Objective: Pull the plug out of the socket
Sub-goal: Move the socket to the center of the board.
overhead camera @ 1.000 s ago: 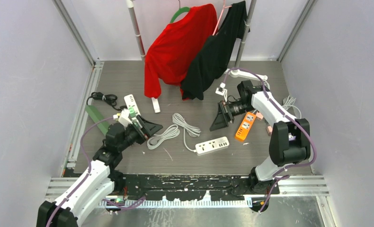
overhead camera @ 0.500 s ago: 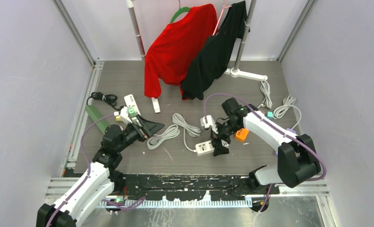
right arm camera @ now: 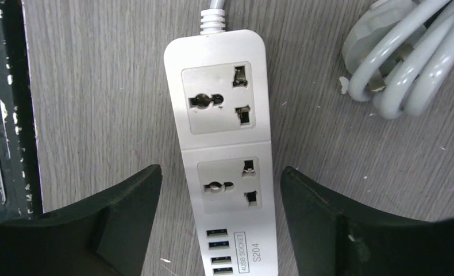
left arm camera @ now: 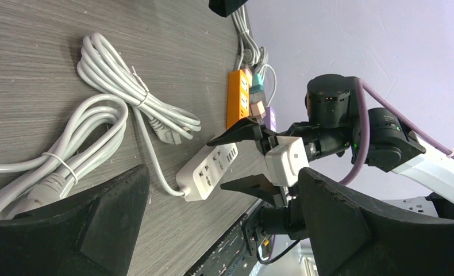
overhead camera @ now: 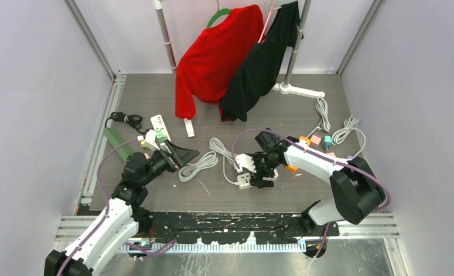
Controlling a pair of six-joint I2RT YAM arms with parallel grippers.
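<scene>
A white power strip (overhead camera: 245, 179) lies on the grey floor, and its two sockets and USB ports (right arm camera: 224, 138) are empty. My right gripper (right arm camera: 220, 172) is open and points down, with a finger on each side of the strip without touching it; it also shows in the top view (overhead camera: 258, 171). An orange power strip (left arm camera: 238, 98) lies behind it with teal (left arm camera: 258, 86) and pink (left arm camera: 260, 107) plugs at its side. In the top view the right arm mostly hides it. My left gripper (overhead camera: 184, 155) is open and empty, to the left of the coiled cables.
Two coiled white cables (overhead camera: 213, 155) lie between the arms, one close beside the white strip (right arm camera: 408, 52). More strips and cables (overhead camera: 156, 123) lie at the left and back right (overhead camera: 342, 131). Red and black garments (overhead camera: 230, 52) hang on a rack at the back.
My right arm has come down and a little toward the front and now hangs over the white strip. The left arm has barely moved.
</scene>
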